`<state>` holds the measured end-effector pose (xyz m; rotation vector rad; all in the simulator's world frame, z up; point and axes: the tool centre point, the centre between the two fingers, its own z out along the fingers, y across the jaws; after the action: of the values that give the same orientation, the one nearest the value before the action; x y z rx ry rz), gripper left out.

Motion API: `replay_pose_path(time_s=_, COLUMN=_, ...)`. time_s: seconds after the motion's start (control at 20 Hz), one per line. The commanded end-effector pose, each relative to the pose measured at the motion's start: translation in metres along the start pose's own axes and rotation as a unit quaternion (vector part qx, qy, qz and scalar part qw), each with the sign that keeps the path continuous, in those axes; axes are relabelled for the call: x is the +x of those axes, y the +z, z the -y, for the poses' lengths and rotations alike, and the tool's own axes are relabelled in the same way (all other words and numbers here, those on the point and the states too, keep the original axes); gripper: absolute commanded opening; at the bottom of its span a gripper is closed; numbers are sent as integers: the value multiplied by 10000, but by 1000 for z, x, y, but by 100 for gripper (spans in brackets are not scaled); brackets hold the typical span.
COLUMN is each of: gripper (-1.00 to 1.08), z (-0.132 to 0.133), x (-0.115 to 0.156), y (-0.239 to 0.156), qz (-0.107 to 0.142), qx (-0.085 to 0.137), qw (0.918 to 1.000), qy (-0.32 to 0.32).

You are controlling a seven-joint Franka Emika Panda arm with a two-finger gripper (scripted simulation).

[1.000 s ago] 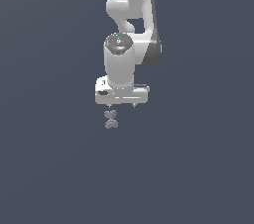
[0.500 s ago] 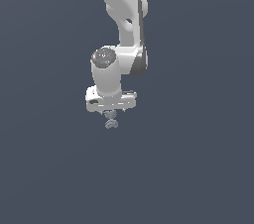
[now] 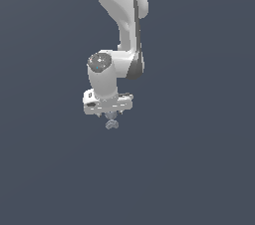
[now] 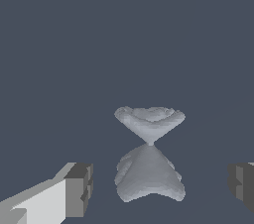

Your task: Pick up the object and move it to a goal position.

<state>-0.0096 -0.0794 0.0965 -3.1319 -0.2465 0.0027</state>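
— Where's your object?
— Your grey-blue hourglass-shaped object [image 4: 149, 156] sits on the desk [image 3: 199, 169], directly under the gripper [image 3: 110, 115].
— And the gripper?
— Spread apart: your wrist view shows one finger [image 4: 79, 190] on each side, neither touching the object.
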Motion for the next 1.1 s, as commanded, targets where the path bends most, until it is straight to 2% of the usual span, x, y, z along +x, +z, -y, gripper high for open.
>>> replay_pose_path(time_s=0.0, gripper=100, z=0, x=0, y=1, qz=-2, qx=0, qw=10000, qy=-3)
replay_pose_path(time_s=0.5, gripper=100, z=0, x=-1, y=43, qz=-7, qx=-1, qw=10000, qy=-17)
replay_pose_path(time_s=0.75, gripper=100, z=0, x=0, y=50, qz=-9, qx=-1, qw=10000, qy=-21)
replay_pose_path(time_s=0.8, gripper=-100, z=0, x=0, y=50, qz=-9, qx=-1, qw=10000, qy=-21)
replay_pose_path(time_s=1.05, gripper=-100, z=0, x=0, y=50, qz=-9, qx=-1, qw=10000, qy=-21)
